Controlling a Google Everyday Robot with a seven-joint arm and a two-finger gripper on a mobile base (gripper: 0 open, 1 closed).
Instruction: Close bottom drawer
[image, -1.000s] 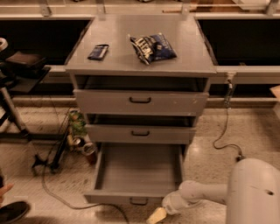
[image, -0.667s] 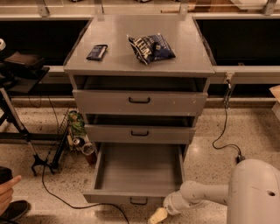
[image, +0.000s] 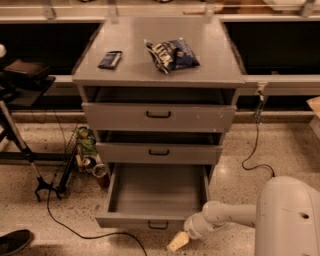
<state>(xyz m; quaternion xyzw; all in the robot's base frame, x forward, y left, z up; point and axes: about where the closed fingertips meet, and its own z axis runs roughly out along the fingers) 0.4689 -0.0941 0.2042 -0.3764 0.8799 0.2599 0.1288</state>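
Note:
The bottom drawer (image: 155, 195) of the grey cabinet (image: 159, 65) is pulled far out, its long deep tray bare. Its low front panel (image: 145, 220) carries a small black loop handle (image: 158, 226). My gripper (image: 178, 242) hangs low at the bottom of the camera view, just in front of that panel's right part, on a white arm (image: 225, 215) reaching in from the right. The middle drawer (image: 159, 152) and the top drawer (image: 159, 116) above stand slightly out.
A blue chip bag (image: 171, 54) and a dark flat packet (image: 110, 59) lie on the cabinet top. Cans and clutter (image: 89, 155) sit left of the cabinet, with a tripod leg (image: 25, 155) and a floor cable (image: 80, 232). A shoe (image: 12, 242) shows at the lower left.
The view has not shifted; the cabinet sits in about the same place in it. The gripper stays by the drawer's front right corner. The drawer is slightly less far out than before.

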